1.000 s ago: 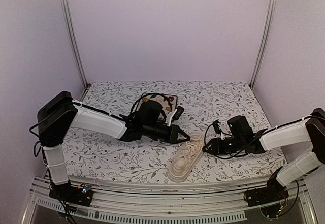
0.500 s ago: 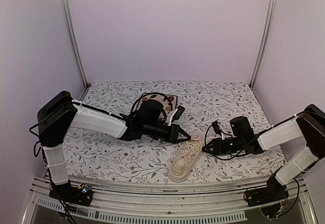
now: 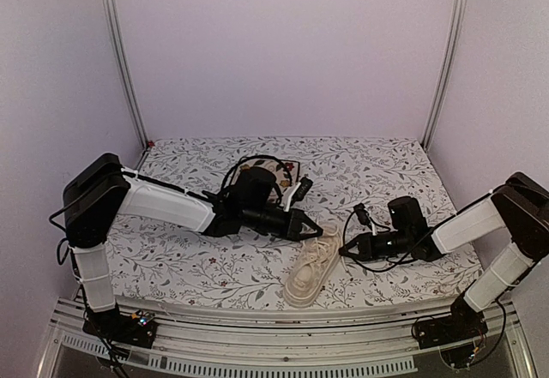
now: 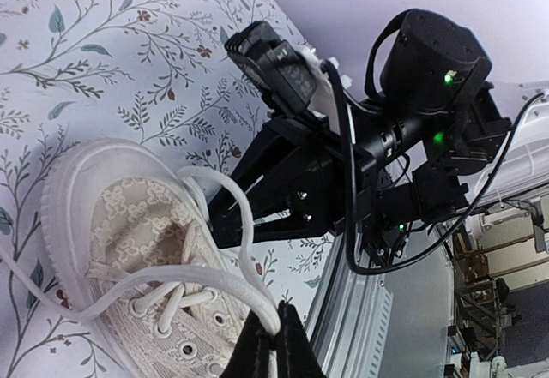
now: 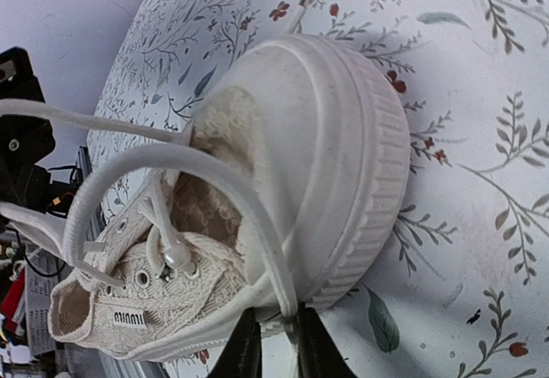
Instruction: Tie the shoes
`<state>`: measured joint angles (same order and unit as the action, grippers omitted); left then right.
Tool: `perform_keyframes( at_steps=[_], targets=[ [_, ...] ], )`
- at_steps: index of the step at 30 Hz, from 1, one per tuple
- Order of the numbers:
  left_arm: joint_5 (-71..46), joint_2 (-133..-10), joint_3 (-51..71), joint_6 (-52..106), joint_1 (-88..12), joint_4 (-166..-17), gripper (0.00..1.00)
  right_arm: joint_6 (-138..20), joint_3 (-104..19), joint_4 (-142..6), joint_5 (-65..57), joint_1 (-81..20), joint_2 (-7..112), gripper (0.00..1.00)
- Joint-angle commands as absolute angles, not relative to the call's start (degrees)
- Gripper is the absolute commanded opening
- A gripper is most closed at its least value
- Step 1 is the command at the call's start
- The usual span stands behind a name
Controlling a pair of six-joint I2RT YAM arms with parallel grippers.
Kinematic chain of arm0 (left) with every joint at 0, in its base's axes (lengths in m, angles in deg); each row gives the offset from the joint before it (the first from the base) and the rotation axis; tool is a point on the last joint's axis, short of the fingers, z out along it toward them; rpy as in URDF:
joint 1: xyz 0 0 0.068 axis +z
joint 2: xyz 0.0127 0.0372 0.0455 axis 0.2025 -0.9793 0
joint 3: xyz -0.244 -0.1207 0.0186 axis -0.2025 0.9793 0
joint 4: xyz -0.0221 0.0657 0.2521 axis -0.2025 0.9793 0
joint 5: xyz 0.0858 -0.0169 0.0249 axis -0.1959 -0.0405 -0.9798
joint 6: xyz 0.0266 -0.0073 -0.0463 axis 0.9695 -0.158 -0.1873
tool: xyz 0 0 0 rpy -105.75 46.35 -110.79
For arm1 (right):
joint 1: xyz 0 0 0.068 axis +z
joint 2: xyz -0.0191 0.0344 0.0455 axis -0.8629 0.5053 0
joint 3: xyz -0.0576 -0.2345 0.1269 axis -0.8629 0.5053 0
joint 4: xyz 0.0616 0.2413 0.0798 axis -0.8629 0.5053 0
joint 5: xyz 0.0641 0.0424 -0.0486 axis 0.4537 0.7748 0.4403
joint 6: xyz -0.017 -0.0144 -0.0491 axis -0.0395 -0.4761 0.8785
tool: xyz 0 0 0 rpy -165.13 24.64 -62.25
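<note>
The cream shoe (image 3: 310,267) lies on the floral cloth, with its toe toward the right arm and its laces loose. My left gripper (image 3: 303,226) hovers over the shoe's far end. In the left wrist view this gripper (image 4: 274,337) is shut on a loop of cream lace (image 4: 230,215) drawn up from the eyelets. My right gripper (image 3: 345,249) is low beside the toe. In the right wrist view its fingers (image 5: 279,348) stand a narrow gap apart, astride another lace loop (image 5: 171,159) that arches over the toe cap (image 5: 343,138). That lace rests against one finger.
A square floral plate (image 3: 287,170) sits behind the left wrist, mostly hidden by it. The metal rail (image 3: 257,314) runs along the table's near edge just below the shoe's heel. Cables hang off both wrists near the shoe.
The right gripper's jaws have narrowed around the lace loop and it has edged slightly left toward the toe. The left gripper has held still, shut on its lace.
</note>
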<state>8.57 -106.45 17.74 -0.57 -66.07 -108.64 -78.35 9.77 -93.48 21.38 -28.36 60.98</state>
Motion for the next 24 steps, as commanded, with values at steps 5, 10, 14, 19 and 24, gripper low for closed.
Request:
perform_keyframes(
  at_steps=[5, 10, 14, 19, 24],
  targets=[
    [8.41, -105.75, 16.53, 0.23, -65.47, -109.11, 0.00, -78.85, 12.10, -94.32, 20.64, -28.45, 58.52, 0.03],
    [7.37, -105.68, 16.62, -0.78, -65.42, -108.77, 0.00, -79.48, 12.39, -90.68, 21.57, -28.23, 51.23, 0.02],
    [6.57, -105.73, 16.53, -1.67, -65.38, -108.45, 0.00, -80.05, 11.42, -87.92, 21.25, -25.50, 44.24, 0.02],
    [5.89, -105.55, 16.58, -2.42, -65.30, -108.28, 0.00, -81.85, 9.26, -88.23, 15.96, -18.55, 40.78, 0.02],
    [5.38, -105.47, 16.62, -4.61, -64.95, -108.05, 0.00, -82.71, 8.65, -93.68, 3.87, -10.35, 39.75, 0.02]
  ],
)
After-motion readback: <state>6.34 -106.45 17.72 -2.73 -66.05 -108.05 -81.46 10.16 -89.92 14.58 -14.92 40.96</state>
